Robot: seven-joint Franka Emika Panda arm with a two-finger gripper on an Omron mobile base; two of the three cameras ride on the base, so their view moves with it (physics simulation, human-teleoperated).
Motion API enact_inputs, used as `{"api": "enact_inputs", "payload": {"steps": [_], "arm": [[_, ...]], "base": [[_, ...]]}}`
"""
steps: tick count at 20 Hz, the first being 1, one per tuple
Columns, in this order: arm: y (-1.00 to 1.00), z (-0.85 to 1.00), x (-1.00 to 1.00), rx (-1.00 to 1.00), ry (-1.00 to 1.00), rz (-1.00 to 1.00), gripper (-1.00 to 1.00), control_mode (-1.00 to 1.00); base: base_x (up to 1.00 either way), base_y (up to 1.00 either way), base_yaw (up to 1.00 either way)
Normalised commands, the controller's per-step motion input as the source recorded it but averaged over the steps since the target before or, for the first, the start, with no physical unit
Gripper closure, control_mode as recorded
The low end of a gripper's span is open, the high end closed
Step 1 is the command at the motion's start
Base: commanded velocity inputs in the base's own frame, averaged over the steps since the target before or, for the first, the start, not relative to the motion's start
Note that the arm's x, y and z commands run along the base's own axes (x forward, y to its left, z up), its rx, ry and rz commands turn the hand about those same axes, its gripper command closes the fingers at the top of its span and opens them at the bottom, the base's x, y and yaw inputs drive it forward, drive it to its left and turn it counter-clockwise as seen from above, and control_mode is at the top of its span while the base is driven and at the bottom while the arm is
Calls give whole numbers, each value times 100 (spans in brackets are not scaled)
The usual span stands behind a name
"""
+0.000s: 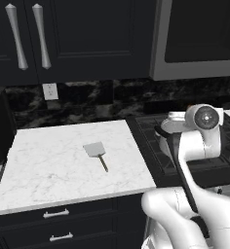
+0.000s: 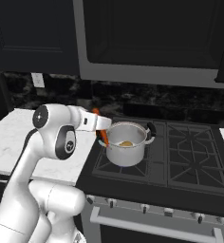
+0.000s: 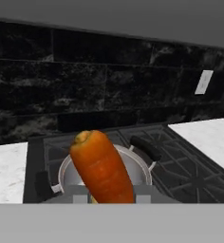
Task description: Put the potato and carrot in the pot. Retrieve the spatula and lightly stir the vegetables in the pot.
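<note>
A simulated kitchen holds one steel pot, one potato, one carrot, one spatula and one robot arm. The pot stands on the front left burner of a black gas stove. Inside the pot lies the tan potato on the pale bottom. The carrot is pinched between the fingers of the gripper, which hangs just beside the pot's left rim; in the right base view the orange carrot slants down along the outside of that rim, its tip pointing down. The hand view looks along the carrot, thick cut end up, with the pot's open mouth right behind it and the two dark handles either side. The spatula lies flat on the white marble counter well to the left of the pot, blade toward the wall, handle toward the counter's front edge; the left base view shows it, while there the arm's elbow covers most of the pot.
</note>
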Motion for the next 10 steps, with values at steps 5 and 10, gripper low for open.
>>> {"api": "enact_inputs", "payload": {"steps": [5,10], "arm": [[-15,0,62,0,0,1,100,-100],[-8,-1,53,0,2,1,100,-100]], "base": [[0,0,0],[0,0,0]]}}
